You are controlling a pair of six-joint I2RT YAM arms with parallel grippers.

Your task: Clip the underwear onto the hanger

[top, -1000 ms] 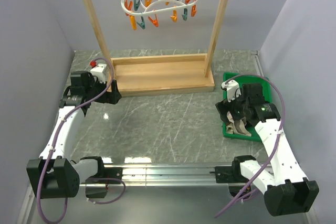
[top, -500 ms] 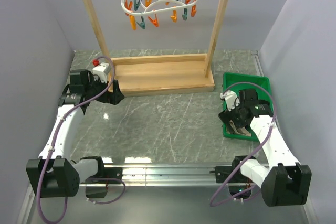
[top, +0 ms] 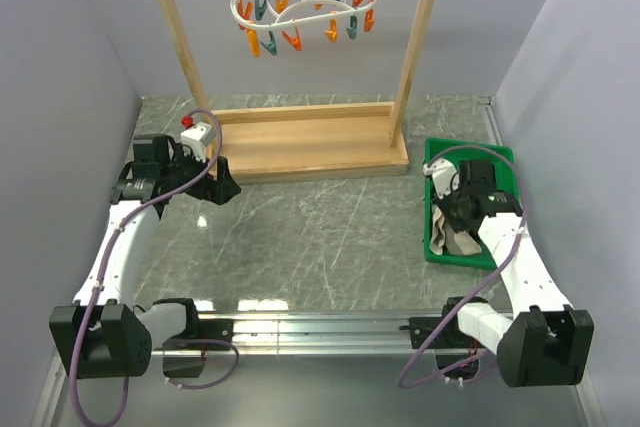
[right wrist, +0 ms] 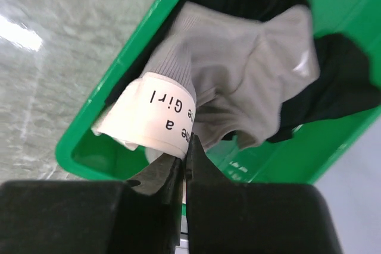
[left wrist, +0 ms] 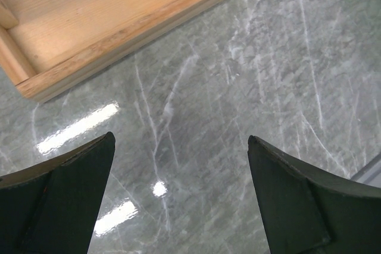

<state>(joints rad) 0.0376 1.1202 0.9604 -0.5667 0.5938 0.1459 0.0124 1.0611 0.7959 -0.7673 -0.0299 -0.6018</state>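
The underwear [right wrist: 250, 81], taupe with a white printed waistband [right wrist: 152, 117], lies bunched in a green tray [right wrist: 119, 69]. My right gripper [right wrist: 187, 156] is shut, its jaws pinching the lower edge of that waistband. From above, the right gripper [top: 452, 211] sits over the underwear [top: 460, 241] at the tray's near end. The white hanger [top: 300, 2], with orange and teal clothespins, hangs from the wooden rack's top bar at the back. My left gripper [left wrist: 180, 137] is open over bare marble and holds nothing; from above, that left gripper [top: 222, 187] is near the rack's left front corner.
The wooden rack's base [top: 305, 142] spans the back middle of the table, and its near edge [left wrist: 107, 40] shows in the left wrist view. A black cloth [right wrist: 339, 87] lies in the tray behind the underwear. The green tray [top: 470, 149] stands at the right, beside the wall.
My right gripper has gone from open to shut, closing on the underwear's waistband, and its wrist has swung over the tray. The left gripper has edged slightly right.
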